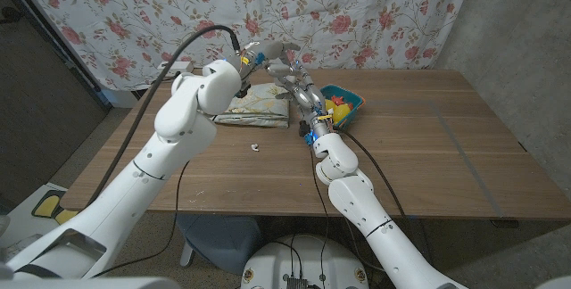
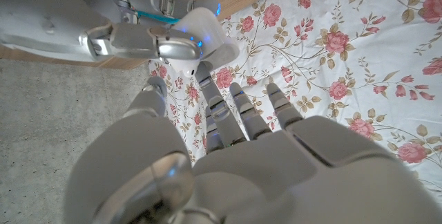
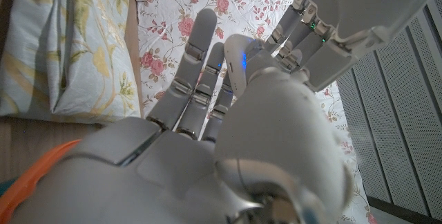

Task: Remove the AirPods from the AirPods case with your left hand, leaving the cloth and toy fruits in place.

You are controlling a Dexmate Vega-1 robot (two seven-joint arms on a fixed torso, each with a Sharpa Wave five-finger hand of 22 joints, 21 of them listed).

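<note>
Both hands met above the cloth (image 1: 254, 104): right hand (image 1: 297, 82) gripped the white case (image 2: 200, 34), left hand (image 1: 259, 54) reached in, grip unclear; extraction seemingly underway.

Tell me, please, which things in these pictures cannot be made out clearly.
- AirPods case: the right hand's fingers wrap it in the left wrist view, so lid and contents are hidden. It is too small in the head view.
- Small white piece on the table: too small in the head view to identify.
- Toy fruits: partly hidden behind the right hand in the head view.
</note>
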